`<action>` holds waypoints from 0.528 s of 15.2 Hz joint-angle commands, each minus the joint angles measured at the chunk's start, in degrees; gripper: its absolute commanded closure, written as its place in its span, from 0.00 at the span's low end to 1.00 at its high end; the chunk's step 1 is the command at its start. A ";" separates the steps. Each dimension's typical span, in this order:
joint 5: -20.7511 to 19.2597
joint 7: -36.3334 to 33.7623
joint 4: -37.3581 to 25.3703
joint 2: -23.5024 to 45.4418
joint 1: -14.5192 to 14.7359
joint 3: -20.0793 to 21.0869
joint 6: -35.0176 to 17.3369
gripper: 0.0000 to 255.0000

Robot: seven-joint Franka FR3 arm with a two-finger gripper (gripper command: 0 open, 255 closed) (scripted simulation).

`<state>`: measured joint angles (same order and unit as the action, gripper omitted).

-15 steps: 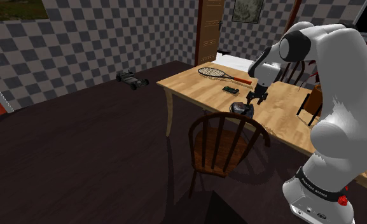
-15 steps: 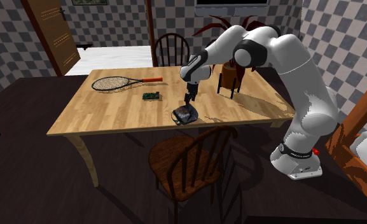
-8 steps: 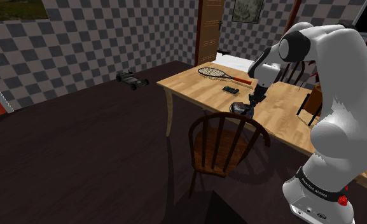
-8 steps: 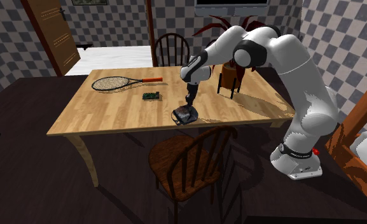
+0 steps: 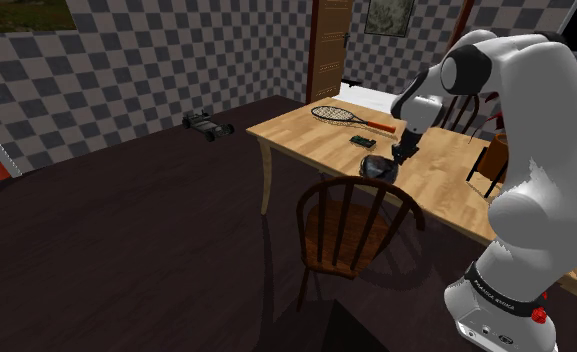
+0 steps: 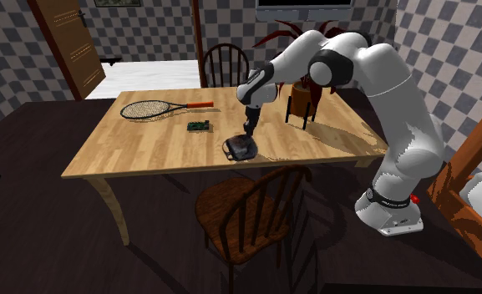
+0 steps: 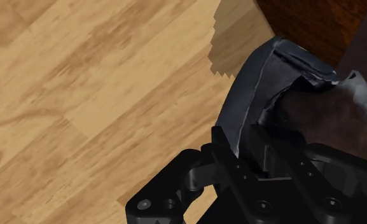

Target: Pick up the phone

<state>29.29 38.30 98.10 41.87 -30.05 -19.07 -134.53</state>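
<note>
The phone [image 6: 241,148] is a dark, rounded handset near the front edge of the wooden table [image 6: 139,150]. My black gripper [image 6: 247,135] comes down on it from above and is shut on its upper end. In the shoulder view the phone [image 5: 377,168] hangs tilted just under the gripper [image 5: 395,158], slightly off the tabletop. In the wrist view the phone's dark grey shell [image 7: 258,89] sits close against the hand, with its shadow on the wood beside it.
A tennis racket [image 6: 159,108] and a small green object [image 6: 199,125] lie farther back on the table. A potted plant [image 6: 302,98] stands behind the arm. One wooden chair [image 6: 249,209] is at the table's front edge and another chair [image 6: 225,63] is behind it.
The gripper came down onto the phone and shut on it. It has since risen a little, and the phone has tipped and come slightly off the table.
</note>
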 commanded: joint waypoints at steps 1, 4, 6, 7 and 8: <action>-0.45 -0.30 0.09 -1.02 0.18 -0.40 0.86 1.00; -1.20 -0.89 0.36 -2.67 0.60 -1.01 2.18 1.00; -1.71 -1.30 0.48 -3.73 0.86 -1.40 3.09 1.00; -1.97 -1.51 0.51 -4.26 0.99 -1.60 3.54 1.00; -2.23 -1.71 0.54 -4.77 1.12 -1.79 4.01 1.00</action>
<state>27.32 36.87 98.55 37.70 -29.16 -20.68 -130.94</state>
